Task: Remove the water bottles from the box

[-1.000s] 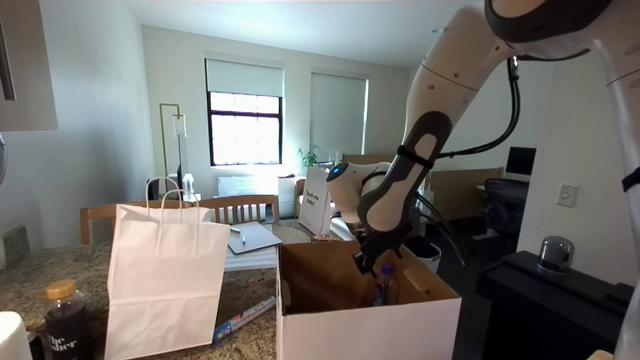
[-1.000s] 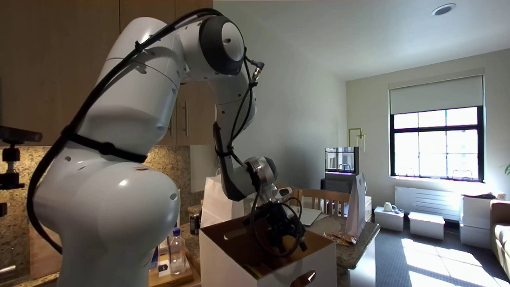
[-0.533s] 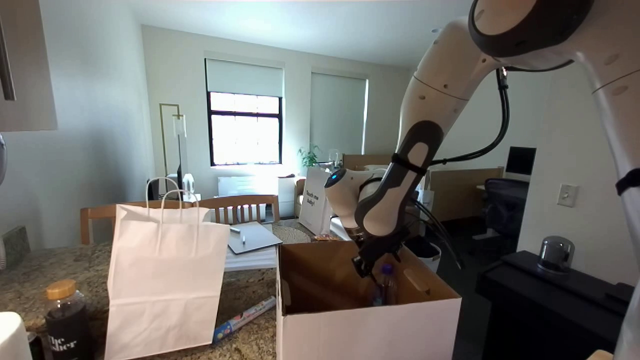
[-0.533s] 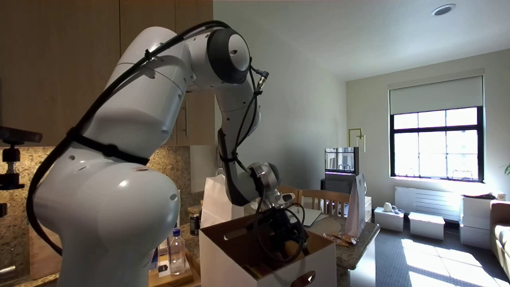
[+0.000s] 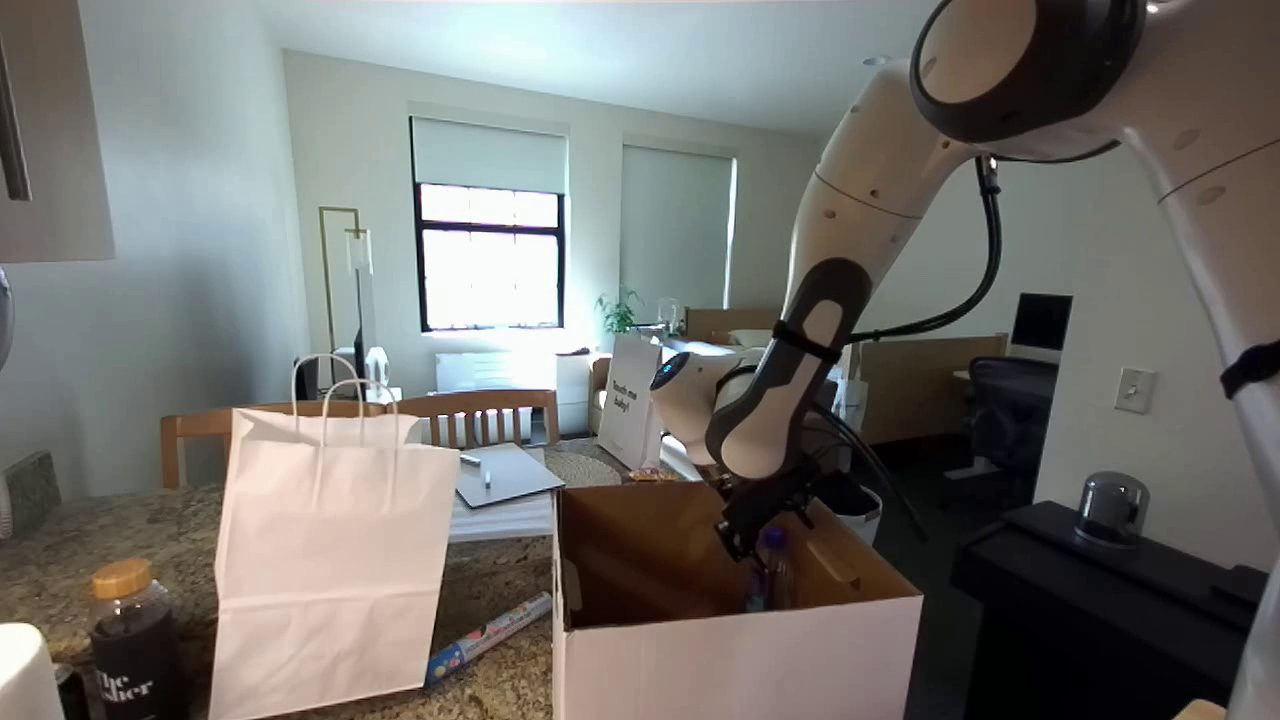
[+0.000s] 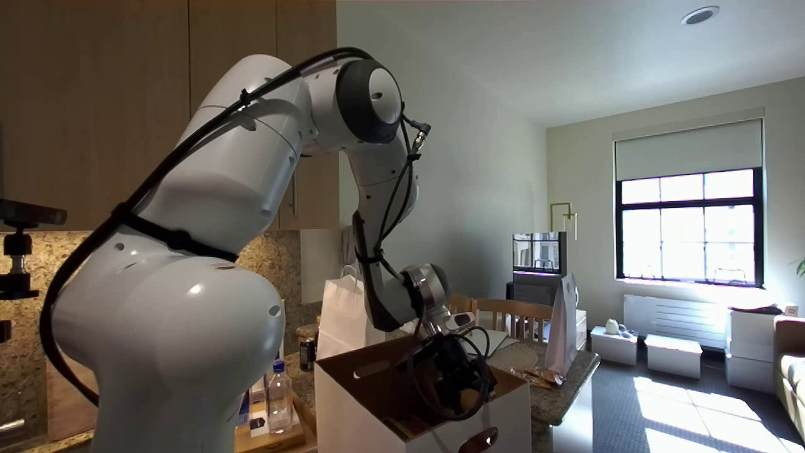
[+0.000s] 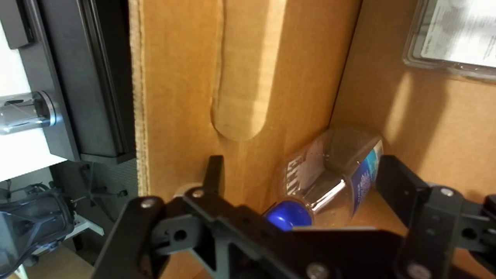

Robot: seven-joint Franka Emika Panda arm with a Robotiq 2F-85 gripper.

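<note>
The box (image 5: 735, 665) has pale outer sides, a brown inside and no lid over its top; in the wrist view its brown wall (image 7: 182, 77) runs up the left. Inside it, by the wall with the hand slot, a clear water bottle (image 7: 329, 182) with a blue cap and bluish label stands, also visible in an exterior view as a bottle (image 5: 775, 580). My open gripper (image 7: 301, 168) reaches down over this bottle, a finger on either side. The right finger appears close to the label; contact cannot be told. Another clear bottle (image 6: 279, 402) stands outside the box.
A clear plastic package (image 7: 461, 35) lies inside the box. Around the box are a white paper bag (image 5: 335, 570), a long patterned tube (image 5: 490, 635), a laptop (image 5: 510, 475) and a dark bottle with an orange cap (image 5: 135, 650). Wrapped snacks (image 6: 538, 376) lie near the counter's edge.
The arm has come down and a little forward, so the gripper sits lower in the box and closer to the bottle. Box and bottles have stayed in place.
</note>
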